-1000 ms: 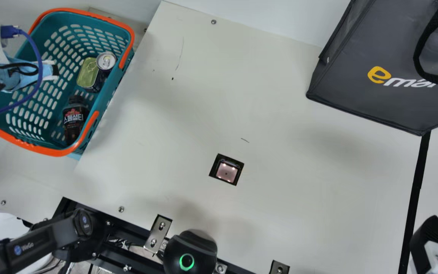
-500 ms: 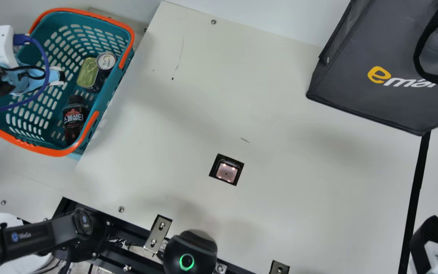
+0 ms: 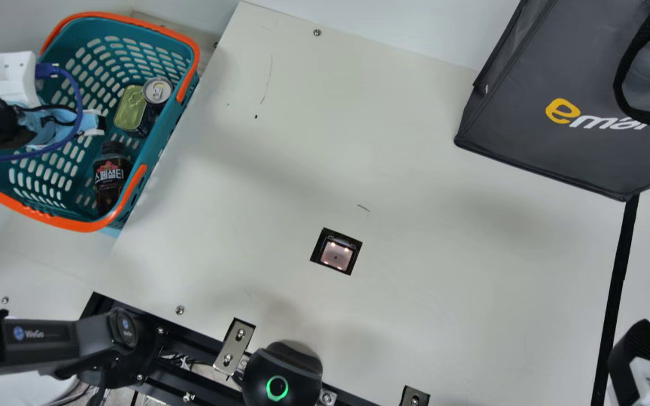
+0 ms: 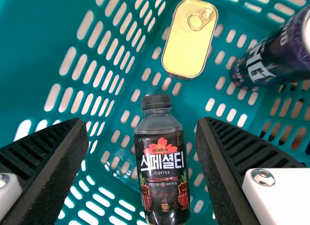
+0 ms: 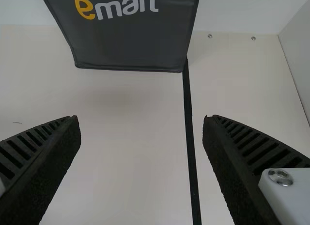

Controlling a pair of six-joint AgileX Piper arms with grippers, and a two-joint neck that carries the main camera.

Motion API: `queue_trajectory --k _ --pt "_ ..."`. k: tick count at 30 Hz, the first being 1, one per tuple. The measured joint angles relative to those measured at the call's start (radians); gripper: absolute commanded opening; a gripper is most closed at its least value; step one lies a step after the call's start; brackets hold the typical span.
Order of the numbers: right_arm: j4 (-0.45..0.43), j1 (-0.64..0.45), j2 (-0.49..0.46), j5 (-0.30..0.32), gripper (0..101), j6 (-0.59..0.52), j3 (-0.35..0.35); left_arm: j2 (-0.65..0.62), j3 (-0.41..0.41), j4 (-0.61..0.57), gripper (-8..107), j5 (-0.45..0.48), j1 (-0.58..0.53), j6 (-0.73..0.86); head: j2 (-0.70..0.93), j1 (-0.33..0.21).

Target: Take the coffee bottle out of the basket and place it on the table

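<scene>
My left gripper (image 3: pixel 96 124) is over the left part of the teal basket (image 3: pixel 161 148), up and left of the dark coffee bottle (image 3: pixel 112 177) lying inside against the basket's right side. In the left wrist view the left gripper (image 4: pixel 140 126) stands open, and the coffee bottle (image 4: pixel 162 172) with its black cap shows between its two fingers, untouched. At the main view's lower right edge is my right gripper (image 3: pixel 641 355); in the right wrist view the right gripper (image 5: pixel 141 121) is open above the bare table (image 5: pixel 131 162), holding nothing.
A yellow-green flat tin (image 3: pixel 130 107) and a dark can (image 3: pixel 156 93) share the basket with the bottle. A dark grey bag (image 3: pixel 528 124) stands at the back right. A square scanner window (image 3: pixel 336 254) is set in the table.
My left gripper has moved right and slightly down in the main view, farther over the basket. The basket, its contents and the right arm have kept still.
</scene>
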Motion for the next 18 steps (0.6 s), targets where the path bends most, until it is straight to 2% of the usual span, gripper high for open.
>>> queue_trajectory --k 18 --pt "0.000 0.000 0.000 -0.001 91 0.000 0.000 0.129 0.009 -0.009 90 -0.105 -0.009 0.001 0.000 0.000"
